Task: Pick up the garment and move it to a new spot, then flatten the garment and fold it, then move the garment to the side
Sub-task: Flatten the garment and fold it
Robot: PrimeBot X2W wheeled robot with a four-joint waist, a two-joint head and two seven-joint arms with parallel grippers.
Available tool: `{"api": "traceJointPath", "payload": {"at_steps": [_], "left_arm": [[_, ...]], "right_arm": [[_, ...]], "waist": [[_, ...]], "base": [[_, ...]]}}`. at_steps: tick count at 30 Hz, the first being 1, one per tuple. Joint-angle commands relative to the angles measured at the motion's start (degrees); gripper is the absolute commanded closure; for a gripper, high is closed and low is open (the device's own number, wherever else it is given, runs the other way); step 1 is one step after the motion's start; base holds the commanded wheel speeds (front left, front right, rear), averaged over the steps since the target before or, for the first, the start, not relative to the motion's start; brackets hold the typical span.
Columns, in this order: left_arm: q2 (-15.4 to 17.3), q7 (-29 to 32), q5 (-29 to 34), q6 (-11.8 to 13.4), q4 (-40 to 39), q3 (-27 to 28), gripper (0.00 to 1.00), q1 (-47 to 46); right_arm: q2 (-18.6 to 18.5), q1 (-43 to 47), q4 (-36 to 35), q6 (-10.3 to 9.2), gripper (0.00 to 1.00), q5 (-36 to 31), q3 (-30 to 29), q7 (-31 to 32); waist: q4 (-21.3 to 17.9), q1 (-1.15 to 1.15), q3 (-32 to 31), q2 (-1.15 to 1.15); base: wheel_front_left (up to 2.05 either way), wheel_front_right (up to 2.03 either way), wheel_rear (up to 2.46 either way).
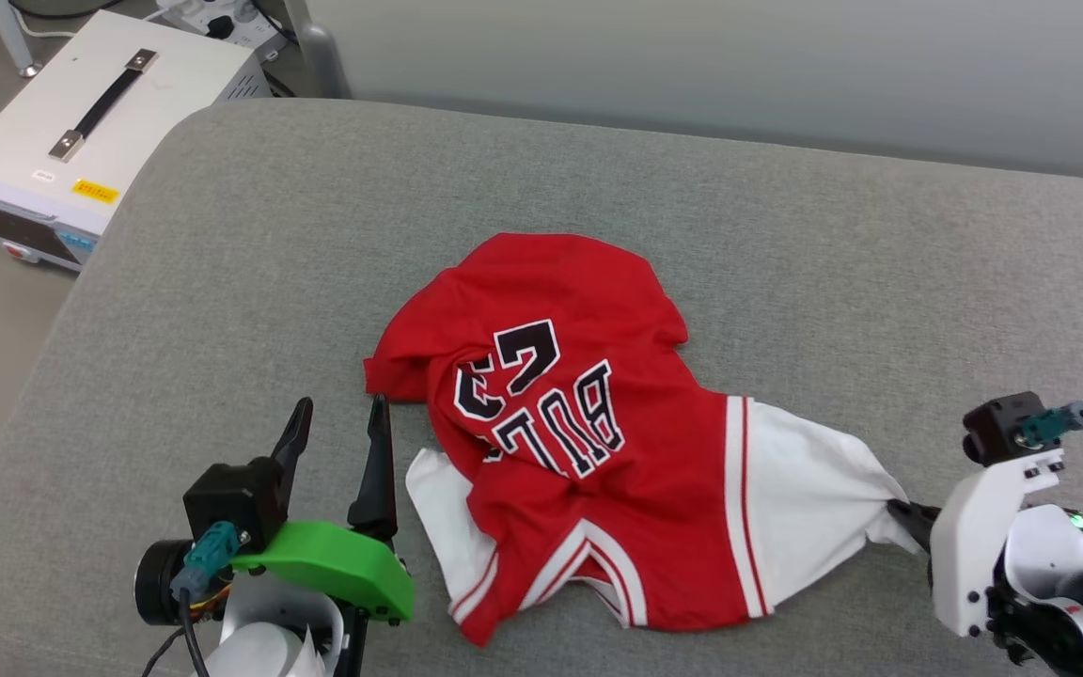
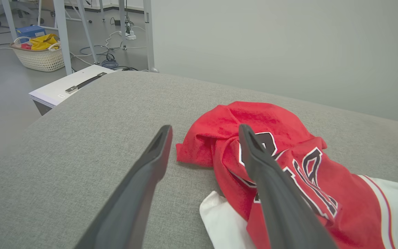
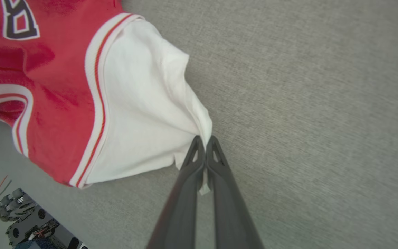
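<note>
Two grippers: the left gripper (image 1: 340, 406) stands with its fingers spread wide and empty, just beside the garment's left side. The right gripper (image 3: 205, 139) has its fingers pressed together on the tip of a white sleeve (image 1: 805, 489).
Garment: the garment (image 1: 579, 423) lies crumpled near the middle of the grey cushion (image 1: 222, 282), somewhat toward its near edge. The lettering faces up, and the pinched sleeve tapers to a point toward the right edge.
Step in hand: most likely spreading the garment flatter where it lies, with the right gripper alone holding it.
Hold: the pinch takes only a small bit of sleeve edge, so it may slip under a hard pull.
Doing it well: the right fingers should draw the sleeve outward, low over the cushion, before letting go. The pull should stay smooth and level, so the cloth spreads open instead of bunching.
Landing: flat on the cushion well inside the edges suits best.
Hazard: past the far-left corner stands a white case (image 1: 81, 122), so cloth trailing over that side could slide off.
</note>
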Motion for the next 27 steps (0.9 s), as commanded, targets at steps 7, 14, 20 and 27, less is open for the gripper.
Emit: {"api": "traceJointPath", "payload": {"at_steps": [7,14,20,27], "left_arm": [[0.94,0.79,-0.74,0.34,0.15,0.25,0.0,1.0],[1.42,1.3,-0.93,0.23,0.36,0.34,0.0,0.47],[1.44,1.62,-1.14,-0.16,1.2,0.17,0.0,-0.16],[1.5,1.7,-1.69,-0.58,2.38,-0.06,0.0,0.29]], "right_arm": [[1.98,7.44,-4.11,-0.05,1.0,-4.24,-14.02,0.86],[5.1,11.07,-2.46,-0.05,1.0,-6.87,-24.34,-0.45],[7.44,9.83,1.39,-0.05,0.0,-7.39,-24.06,-6.01],[8.4,9.49,1.94,-0.05,0.0,-9.78,-22.03,-17.05]], "waist": [[-3.92,0.0,-0.16,0.0],[-5.94,0.0,1.55,0.0],[-6.77,0.0,2.45,0.0],[-7.25,0.0,0.94,0.0]], "base": [[0.0,0.0,0.0],[0.0,0.0,0.0],[0.0,0.0,0.0],[0.0,0.0,0.0]]}}
